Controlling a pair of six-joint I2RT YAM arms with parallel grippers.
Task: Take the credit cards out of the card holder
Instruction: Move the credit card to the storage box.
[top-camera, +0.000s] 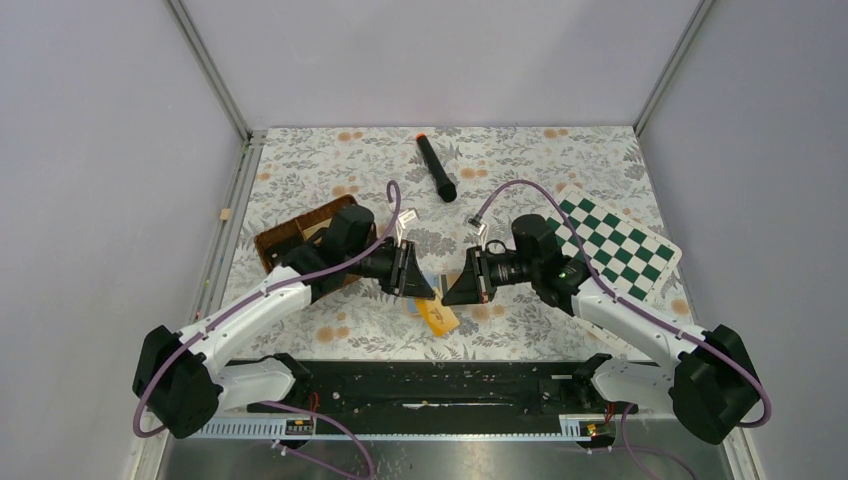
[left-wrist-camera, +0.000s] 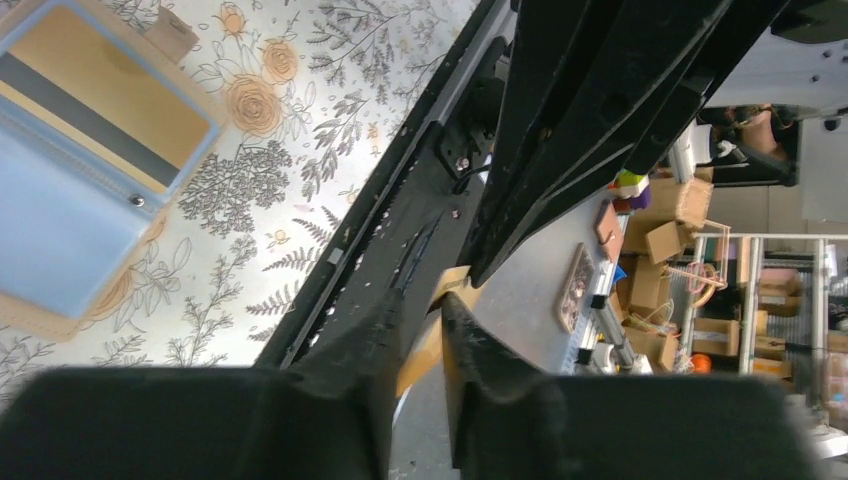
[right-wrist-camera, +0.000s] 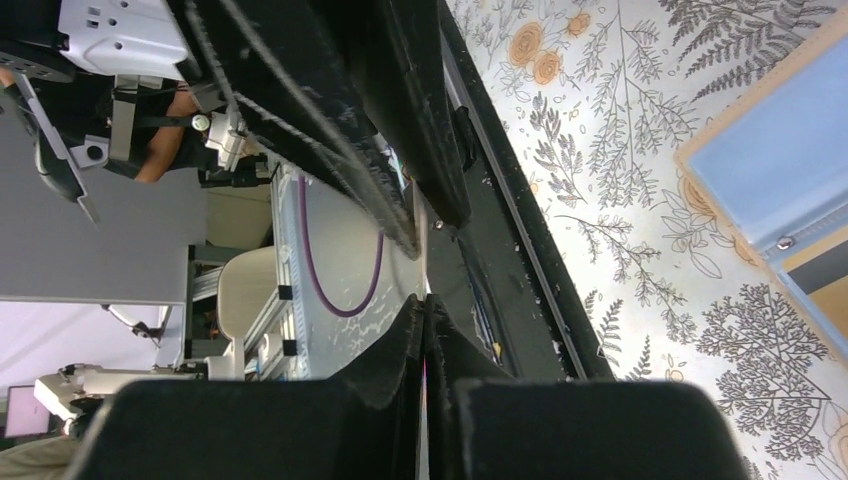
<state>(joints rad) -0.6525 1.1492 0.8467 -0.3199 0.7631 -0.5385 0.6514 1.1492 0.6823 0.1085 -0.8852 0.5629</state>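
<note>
Top external view: the flat tan-brown card holder (top-camera: 437, 316) is seen lying open by the middle of the worktop's near edge, the yellow-gold dark-striped card (left-wrist-camera: 100, 95) held in its light blue inside. The left gripper (left-wrist-camera: 428, 310) is closing on another, yellow-orange card. The right gripper (right-wrist-camera: 423, 310) is pressed together.

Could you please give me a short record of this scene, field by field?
holder: open, flat on the table
cards: gold dark-striped card in holder; yellow-orange card out of it, at the grippers
left gripper: near holder; yellow-orange card between fingers, closing
right gripper: near holder, shut
also: basket, chequered board, microphone
</note>
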